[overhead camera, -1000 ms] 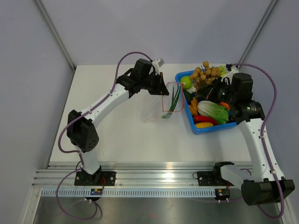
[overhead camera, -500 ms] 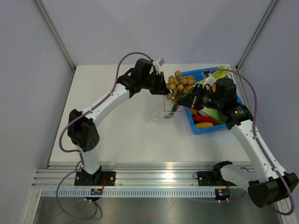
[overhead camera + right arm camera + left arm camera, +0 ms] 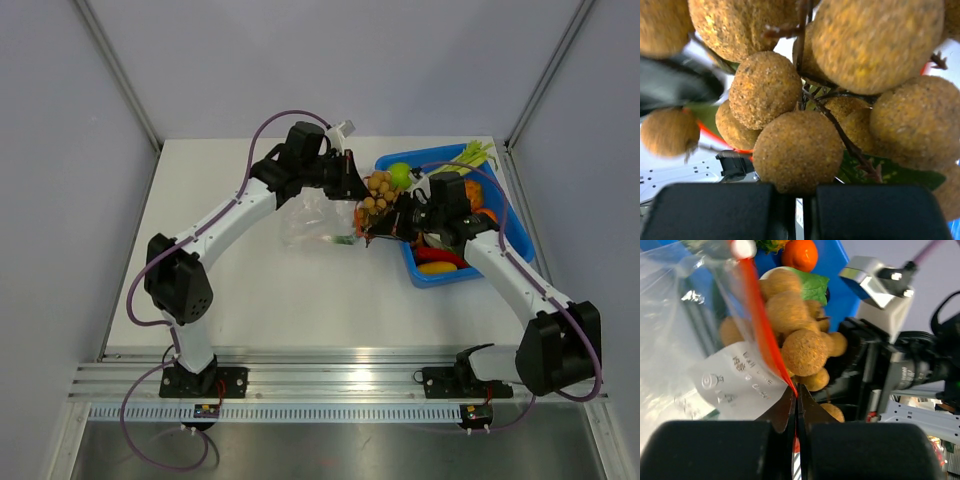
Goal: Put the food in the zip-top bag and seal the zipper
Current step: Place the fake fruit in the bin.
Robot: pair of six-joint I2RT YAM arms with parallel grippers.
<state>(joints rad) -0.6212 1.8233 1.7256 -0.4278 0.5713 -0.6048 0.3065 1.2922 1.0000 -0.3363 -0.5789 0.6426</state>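
The left claw (image 3: 796, 396) pinches the zipper (image 3: 759, 320), holding the bag (image 3: 305, 225) open; the right claw (image 3: 796, 190) grips the ball cluster (image 3: 377, 193) just right of that zipper, seemingly partway in

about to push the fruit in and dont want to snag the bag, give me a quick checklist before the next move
1. Left gripper shut on the zipper: ok, it pinches the orange-red strip.
2. Right gripper holding the cluster of brown balls: ok.
3. Cluster at the mouth of the zip-top bag: ok, it sits right against the strip.
4. Cluster inside the mouth rather than behind the plastic: cannot tell.
5. Mouth open wide enough: cannot tell, only one edge shows.
6. All food packed: not ok, pieces lie in the blue bin.
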